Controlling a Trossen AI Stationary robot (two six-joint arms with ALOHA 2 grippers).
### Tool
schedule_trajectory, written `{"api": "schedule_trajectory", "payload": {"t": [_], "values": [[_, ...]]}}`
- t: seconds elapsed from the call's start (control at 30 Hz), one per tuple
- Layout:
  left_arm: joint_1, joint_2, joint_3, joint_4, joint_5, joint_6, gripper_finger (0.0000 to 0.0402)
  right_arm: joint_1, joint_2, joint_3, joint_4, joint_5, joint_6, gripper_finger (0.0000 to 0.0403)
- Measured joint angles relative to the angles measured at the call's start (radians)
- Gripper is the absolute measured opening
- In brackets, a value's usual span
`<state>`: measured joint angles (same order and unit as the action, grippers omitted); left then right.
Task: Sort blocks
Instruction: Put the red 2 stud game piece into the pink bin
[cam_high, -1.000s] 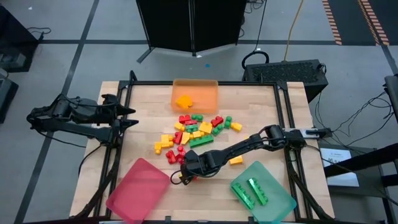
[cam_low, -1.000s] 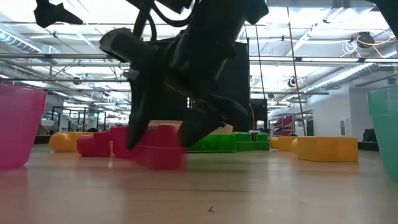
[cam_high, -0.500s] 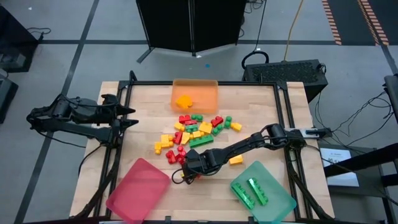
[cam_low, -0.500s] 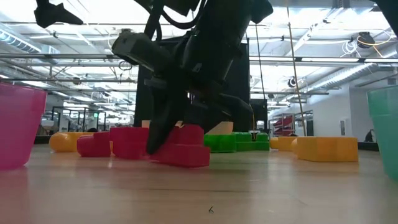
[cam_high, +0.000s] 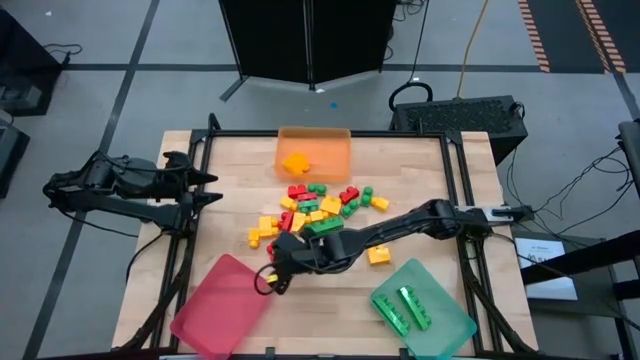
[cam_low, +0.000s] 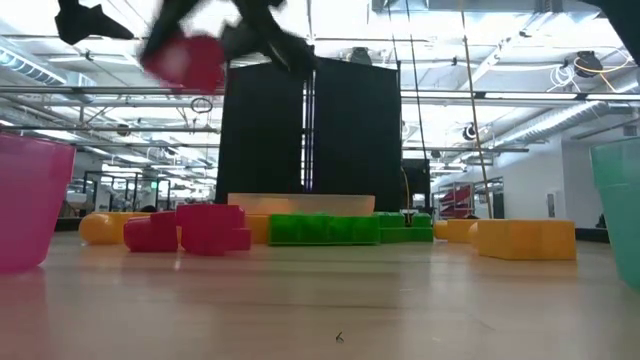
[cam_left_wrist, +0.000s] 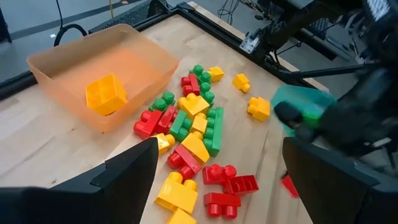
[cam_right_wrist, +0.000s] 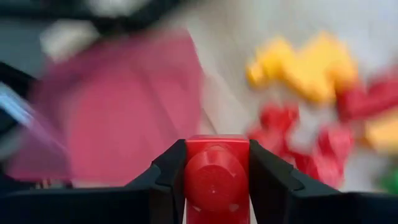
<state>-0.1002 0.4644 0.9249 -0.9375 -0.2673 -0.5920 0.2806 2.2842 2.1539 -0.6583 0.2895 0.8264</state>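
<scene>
From the high view I see my right gripper (cam_high: 278, 262) stretched across the tabletop (cam_high: 230, 180) to just beside the near corner of the pink-red tray (cam_high: 220, 310), with the heap of blocks (cam_high: 315, 210) behind it between the orange tray (cam_high: 313, 155) and the teal-green tray (cam_high: 425, 310). One orange block (cam_high: 295, 162) lies in the orange tray and two green blocks (cam_high: 406, 306) lie in the teal-green one. My left gripper (cam_high: 205, 188) waits at the left edge of the tabletop, fingers spread.

In the low view a red block (cam_low: 185, 60) hangs high above the wood, blurred, in dark fingers. Red, green and yellow blocks (cam_low: 320, 228) sit in a row on the tabletop below.

My left wrist view looks past its own spread fingers (cam_left_wrist: 134, 171) onto the heap of blocks, the orange tray and the right arm (cam_left_wrist: 348, 115) off to the side.

In the right wrist view my gripper's fingers (cam_right_wrist: 165, 177) pinch the red block from both sides, studs facing the camera. The pink-red tray and loose red and yellow blocks blur beyond.
</scene>
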Motion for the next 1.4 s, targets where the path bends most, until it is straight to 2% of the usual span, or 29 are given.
{"api": "schedule_trajectory", "payload": {"t": [0.17, 0.27, 0.53, 0.8, 0.87, 1.1, 1.4], "values": [[0.000, 0.000, 0.000, 0.000, 0.001, 0.003, 0.0345, -0.014, 0.013, 0.018, 0.260, -0.004, -0.127, 0.0114], [0.000, 0.000, 0.000, 0.000, 0.001, 0.003, 0.0345, -0.018, 0.047, 0.015, 0.355, -0.017, -0.177, 0.0114], [0.000, 0.000, 0.000, 0.000, 0.001, 0.004, 0.0345, -0.015, 0.166, 0.015, 0.575, -0.190, -0.209, 0.0114], [0.000, 0.000, 0.000, 0.000, 0.001, 0.004, 0.0345, -0.022, 0.246, 0.017, 0.741, -0.272, -0.218, 0.0114], [0.000, 0.000, 0.000, 0.000, 0.001, 0.003, 0.0345, -0.024, 0.266, 0.029, 0.751, -0.306, -0.235, 0.0114], [0.000, 0.000, 0.000, 0.000, 0.001, -0.003, 0.0345, -0.026, 0.369, 0.198, 0.718, -0.372, -0.287, 0.0114], [0.000, 0.000, 0.000, 0.001, 0.001, -0.005, 0.0345, -0.029, 0.382, 0.192, 0.607, -0.403, -0.307, 0.0114]]}}
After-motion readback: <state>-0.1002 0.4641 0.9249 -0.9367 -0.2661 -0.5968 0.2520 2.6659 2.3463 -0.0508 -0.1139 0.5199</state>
